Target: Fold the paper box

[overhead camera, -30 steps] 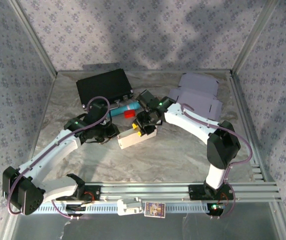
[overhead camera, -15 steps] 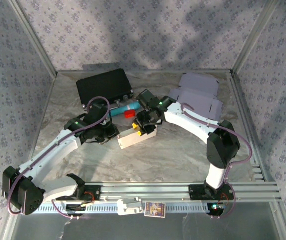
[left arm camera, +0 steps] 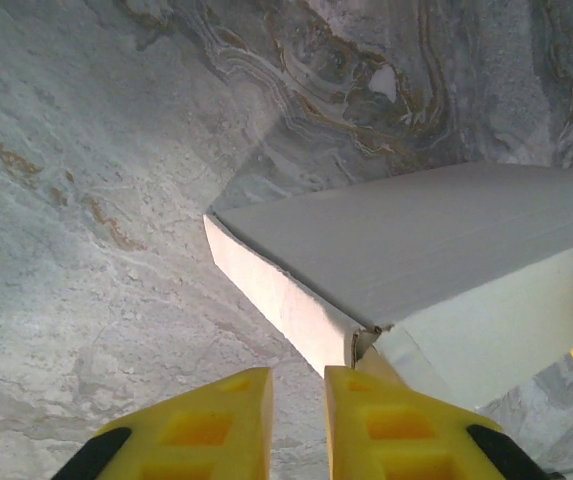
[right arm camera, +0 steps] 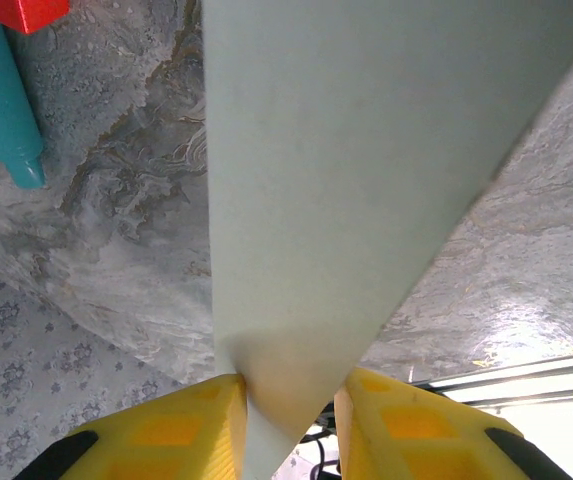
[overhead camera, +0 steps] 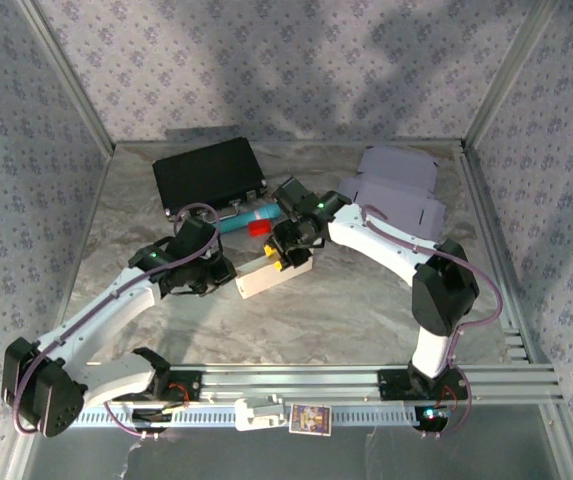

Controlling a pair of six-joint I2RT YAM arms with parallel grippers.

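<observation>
We note the right claw (right arm camera: 291, 392) pinching a wall of the white box (overhead camera: 261, 278); left claw (left arm camera: 299, 390) barely parted, empty, seemingly just short of the box's left end.

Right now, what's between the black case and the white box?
Top view: a teal tube and red bit lie between black case and white box.

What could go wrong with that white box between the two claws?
The right gripper pinches only a thin panel of the paper box, so it might crease or slip free. The left gripper sits at the box's corner flap, jaws barely apart, and could crush it rather than tuck it.
</observation>
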